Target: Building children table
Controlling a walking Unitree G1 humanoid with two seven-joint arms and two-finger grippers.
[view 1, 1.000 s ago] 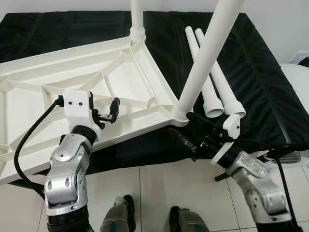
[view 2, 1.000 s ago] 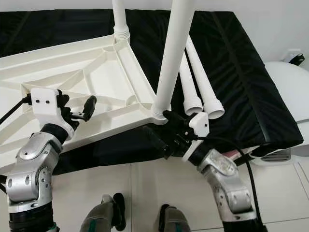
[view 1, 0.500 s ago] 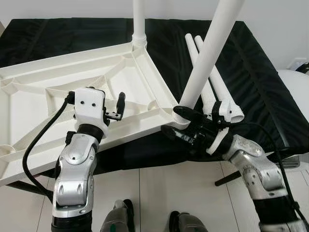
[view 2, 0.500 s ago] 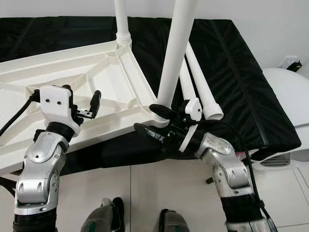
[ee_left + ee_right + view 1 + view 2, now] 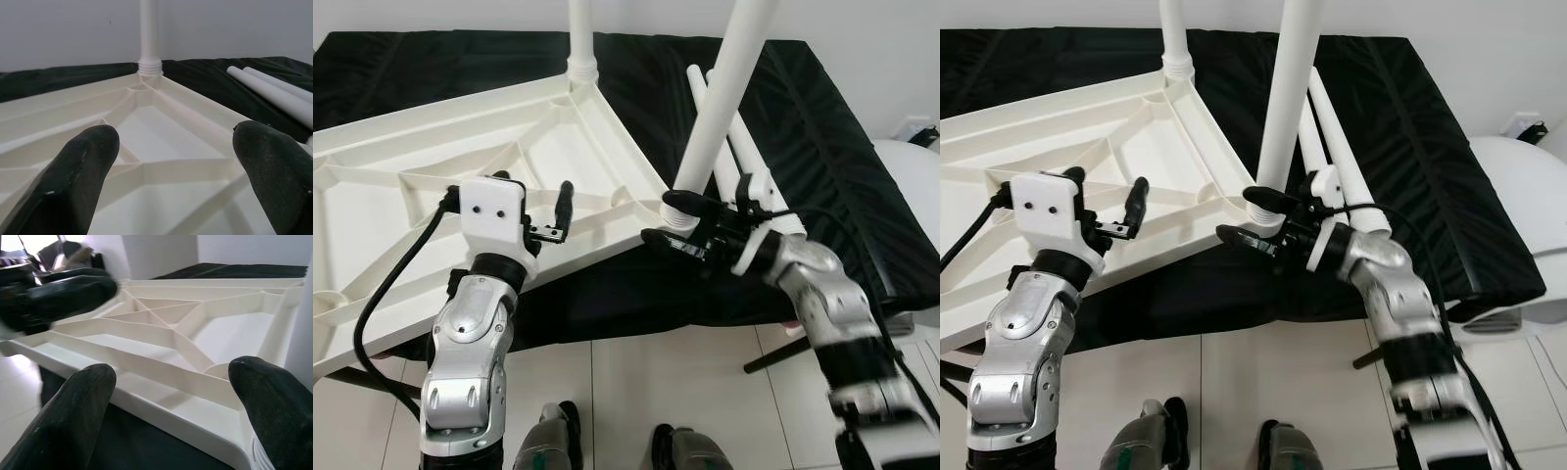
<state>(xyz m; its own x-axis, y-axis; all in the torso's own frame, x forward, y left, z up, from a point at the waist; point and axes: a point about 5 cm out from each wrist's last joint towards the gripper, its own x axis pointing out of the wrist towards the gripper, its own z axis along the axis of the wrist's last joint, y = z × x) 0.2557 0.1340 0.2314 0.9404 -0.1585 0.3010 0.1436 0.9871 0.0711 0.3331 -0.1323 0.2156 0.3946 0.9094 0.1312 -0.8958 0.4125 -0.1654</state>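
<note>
The white children's table top [image 5: 431, 166] lies upside down on a black mat [image 5: 822, 127]. One white leg [image 5: 579, 39] stands at its far corner. Another leg [image 5: 720, 108] stands tilted in the near right corner. Two loose legs [image 5: 749, 162] lie on the mat beside it. My right gripper [image 5: 680, 222] is open right by that near corner, below the leg's collar; the table rim [image 5: 161, 377] runs between its fingers [image 5: 73, 411]. My left gripper [image 5: 546, 211] hovers open over the ribbed underside [image 5: 161, 132], holding nothing.
A white rounded object [image 5: 913, 166] stands to the right of the mat. The table's near edge overhangs the mat above the tiled floor [image 5: 636, 392]. My feet [image 5: 553, 452] stand on the tiles, close to the mat's front edge.
My right gripper has risen from under the near corner and now sits level with the leg's base. The left gripper has shifted slightly and stays open. The camera has also moved.
</note>
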